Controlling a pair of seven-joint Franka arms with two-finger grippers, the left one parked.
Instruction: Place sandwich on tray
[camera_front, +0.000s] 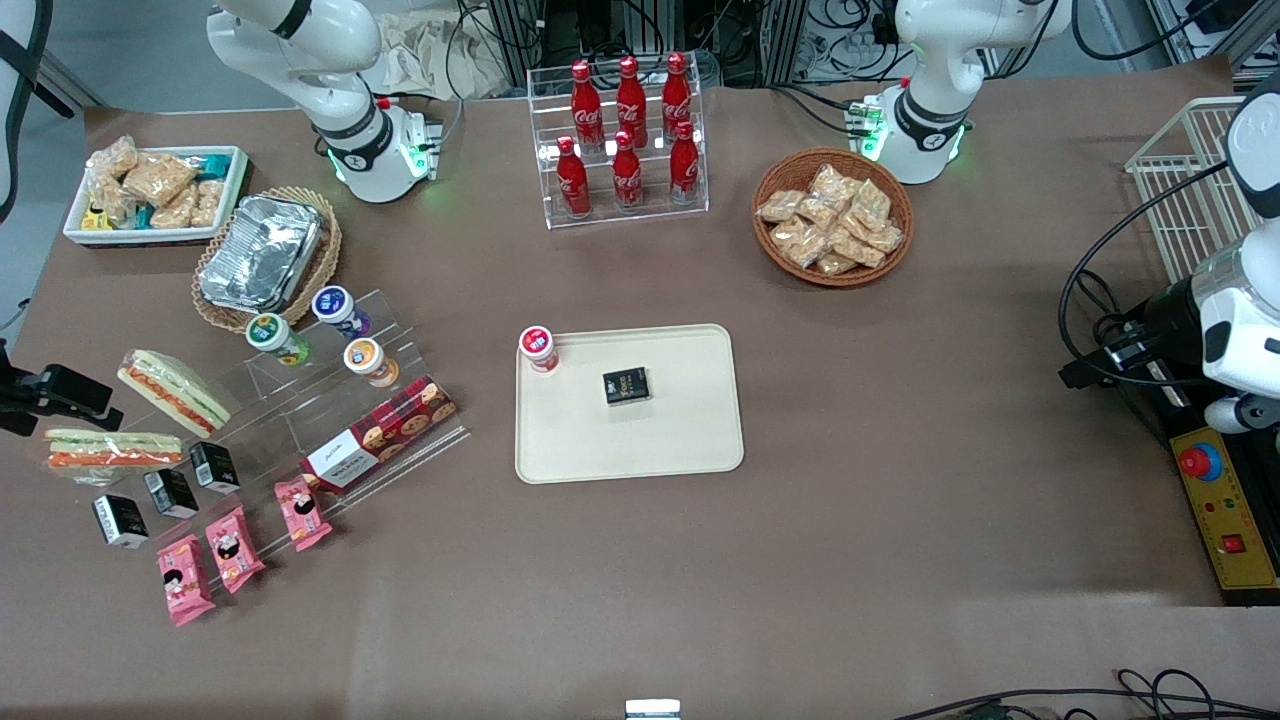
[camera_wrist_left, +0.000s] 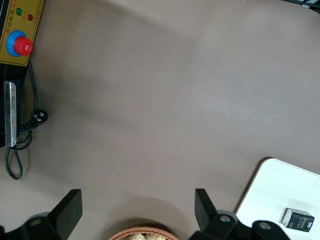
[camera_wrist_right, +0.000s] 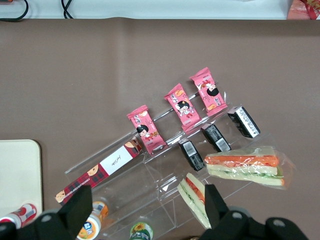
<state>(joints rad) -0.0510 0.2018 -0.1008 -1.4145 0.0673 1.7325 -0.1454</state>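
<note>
The sandwich (camera_front: 115, 448), clear-wrapped with a pale green layer over an orange one, lies on the clear rack, at the working arm's end; it also shows in the right wrist view (camera_wrist_right: 245, 167). The cream tray (camera_front: 640, 450) lies mid-table and holds a red-lidded cup (camera_front: 538, 347) and a small black box (camera_front: 627, 386); its corner shows in the right wrist view (camera_wrist_right: 17, 175). My right gripper (camera_wrist_right: 145, 215) hangs high above the rack, open and empty, its fingers (camera_wrist_right: 216, 202) wide apart. In the front view it shows as a black piece (camera_front: 75, 395) near the sandwich.
A similar sandwich with red filling (camera_front: 175, 390) lies beside the target. The clear rack (camera_front: 330, 400) holds lidded cups, a cookie box, small black boxes and pink packets. A foil container (camera_front: 260, 250), a white snack box (camera_front: 155, 195), a cola rack (camera_front: 625, 140) and a snack basket (camera_front: 832, 215) stand farther from the camera.
</note>
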